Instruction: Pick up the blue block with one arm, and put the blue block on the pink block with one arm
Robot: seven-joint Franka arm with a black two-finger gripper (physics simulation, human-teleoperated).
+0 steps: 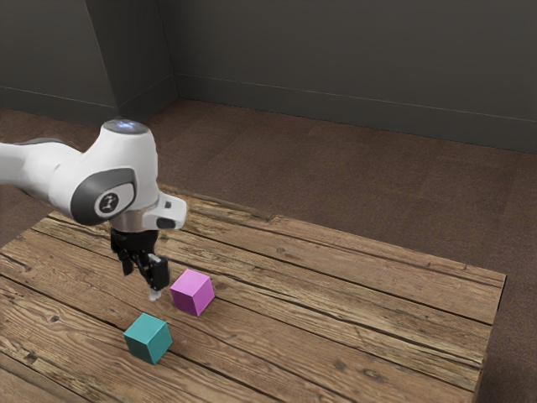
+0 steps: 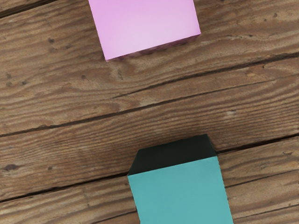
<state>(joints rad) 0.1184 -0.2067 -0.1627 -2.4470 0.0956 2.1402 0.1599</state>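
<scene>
Exterior view: nearest the table's front edge, toward the exterior view's left, the blue block (image 1: 148, 337) sits flat on the wooden table (image 1: 352, 319), set square with the planks. Just behind it the gripper (image 1: 143, 281) hangs above the boards, jaws a little apart and holding nothing. Close on the exterior view's right of the gripper rests the pink block (image 1: 192, 292), apart from the blue one. Beyond, bare planks run to the table's far edge. Wrist view: the blue block (image 2: 180, 191) and pink block (image 2: 145, 25) lie with bare wood between.
</scene>
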